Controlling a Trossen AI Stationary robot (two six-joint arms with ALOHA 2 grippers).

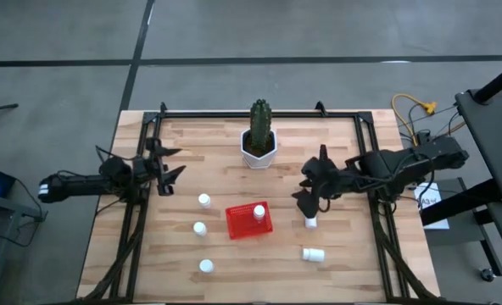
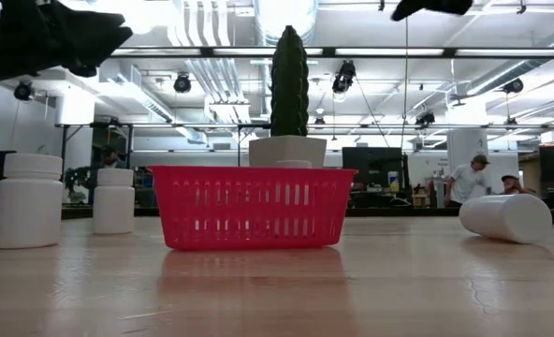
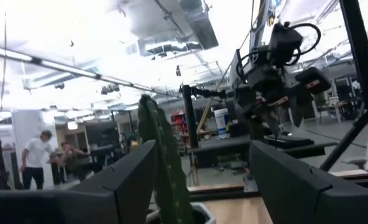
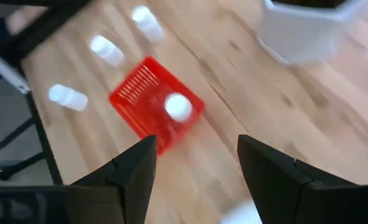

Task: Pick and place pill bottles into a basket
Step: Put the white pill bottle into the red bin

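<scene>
**High view.** The red basket [image 1: 249, 220] sits near the middle of the table and holds one bottle [image 1: 259, 211] upright. Three bottles stand to its left: one [image 1: 203, 201] nearest the back, one [image 1: 199, 228] level with the basket, one [image 1: 206, 265] toward the front edge. To the right, a bottle [image 1: 311, 223] stands just below the right gripper [image 1: 304, 188], and another [image 1: 314, 253] lies on its side farther forward. The left gripper [image 1: 168, 163] waits over the left rear of the table. A cactus pot [image 1: 259, 146] stands at the back.

**Low view.** Two upright bottles [image 2: 30, 199] and [image 2: 114, 199] show beside the basket [image 2: 251, 206]; the tipped bottle [image 2: 505, 217] rests on its wall and would likely roll if nudged.

**Left wrist view.** The left claw [image 3: 199, 180] stands part open and empty, with the cactus [image 3: 164, 165] between its fingers in the distance.

**Right wrist view.** The right claw [image 4: 196, 171] is also part open with nothing in it — basket [image 4: 156, 104] and its bottle [image 4: 178, 106] lie beyond.

**Handling.** The bottles appear to be light, rigid plastic with smooth, probably slippery walls. Grip across the cylinder below the cap, squarely — an off-centre pinch may squirt a bottle out or topple it. The tipped bottle calls for fingers set across its body, not along it.
</scene>
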